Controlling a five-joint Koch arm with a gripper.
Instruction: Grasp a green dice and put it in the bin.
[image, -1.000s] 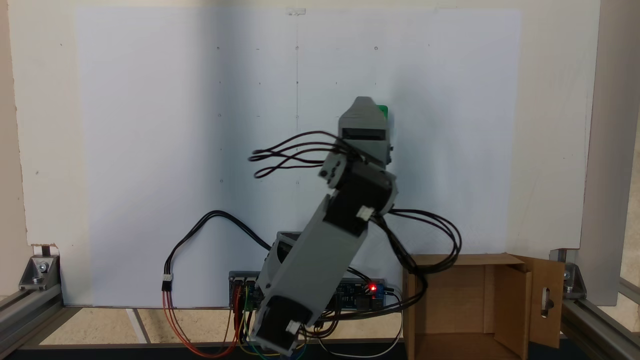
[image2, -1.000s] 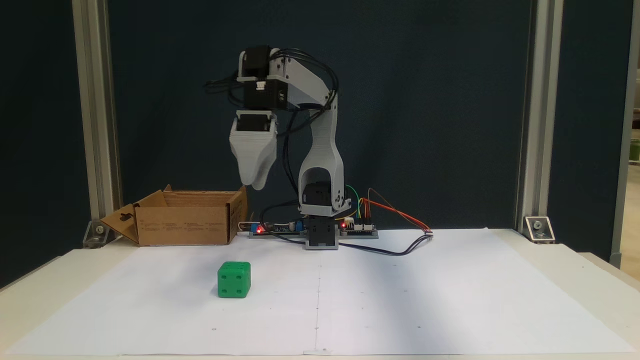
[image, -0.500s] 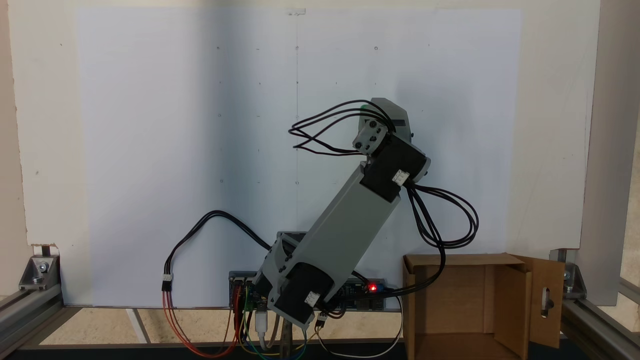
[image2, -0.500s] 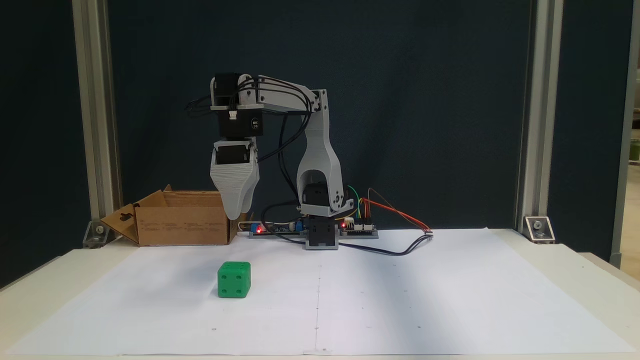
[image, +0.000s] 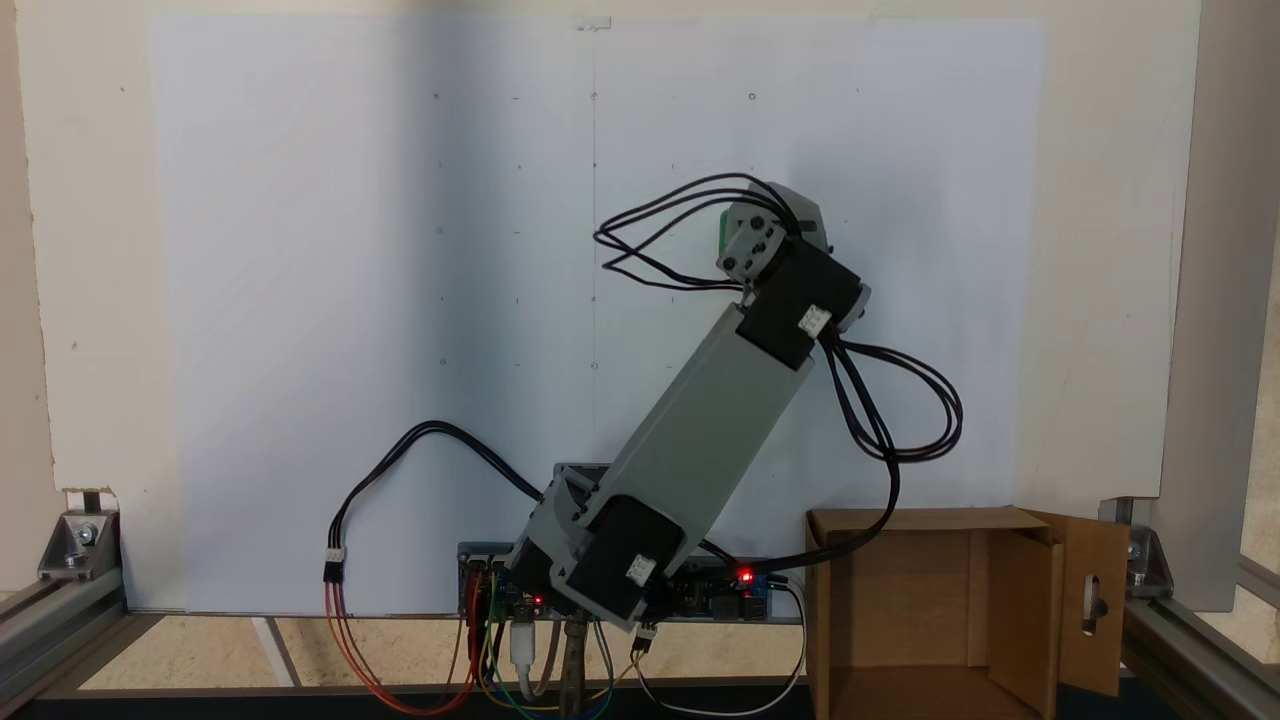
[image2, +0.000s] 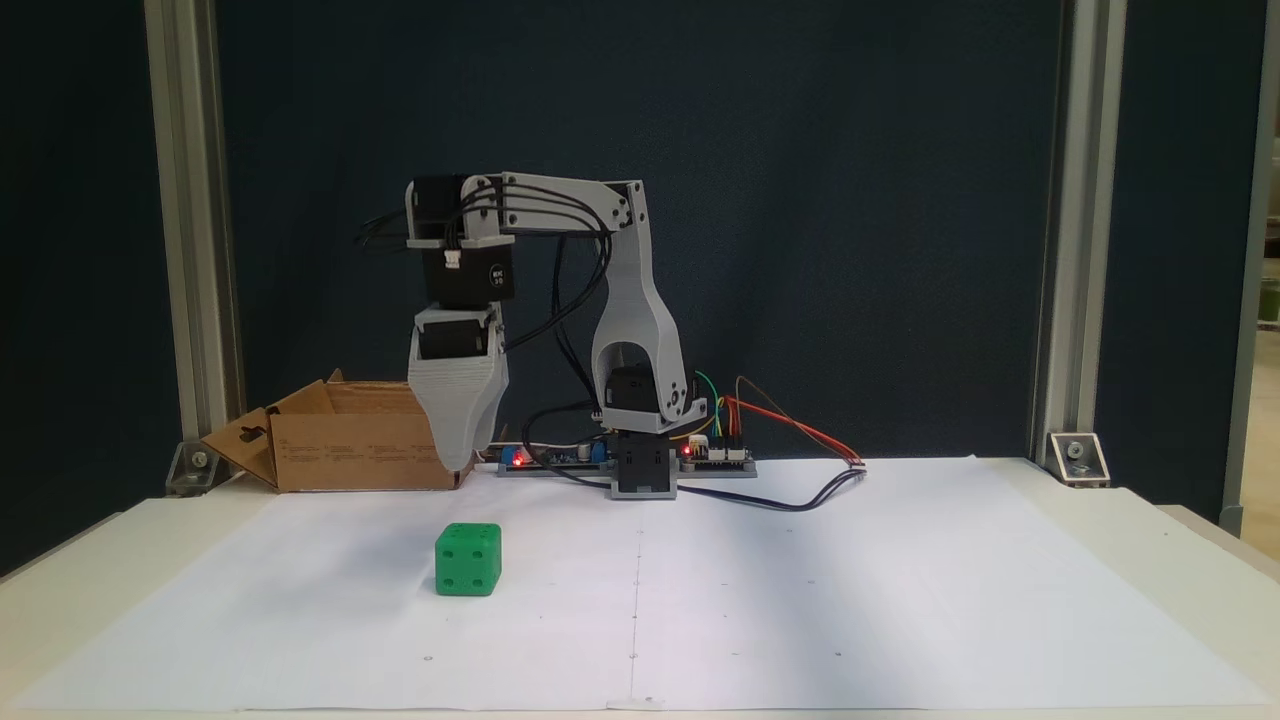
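Note:
The green dice (image2: 468, 560) rests on the white paper, left of centre and in front of the bin. In a fixed view from above, only a green sliver of the dice (image: 722, 232) peeks out beside the wrist. My gripper (image2: 458, 462) points straight down and hangs above and slightly behind the dice, well clear of it. Its jaws line up one behind the other, so I see a single grey taper. The bin (image2: 350, 455) is a brown cardboard box at the back left, with a slotted flap; from above the bin (image: 1040, 600) lies at the lower right, open.
The arm's base and a controller board (image2: 700, 455) with a red light and loose wires sit at the back centre. Black cables (image: 900, 420) loop off the forearm towards the bin. Aluminium posts (image2: 195, 250) stand at both back corners. White paper (image2: 850, 600) covers the table.
The arm has reached outward and lowered; the gripper moved left in the front view and down, ending above the dice. The dice and bin have not moved.

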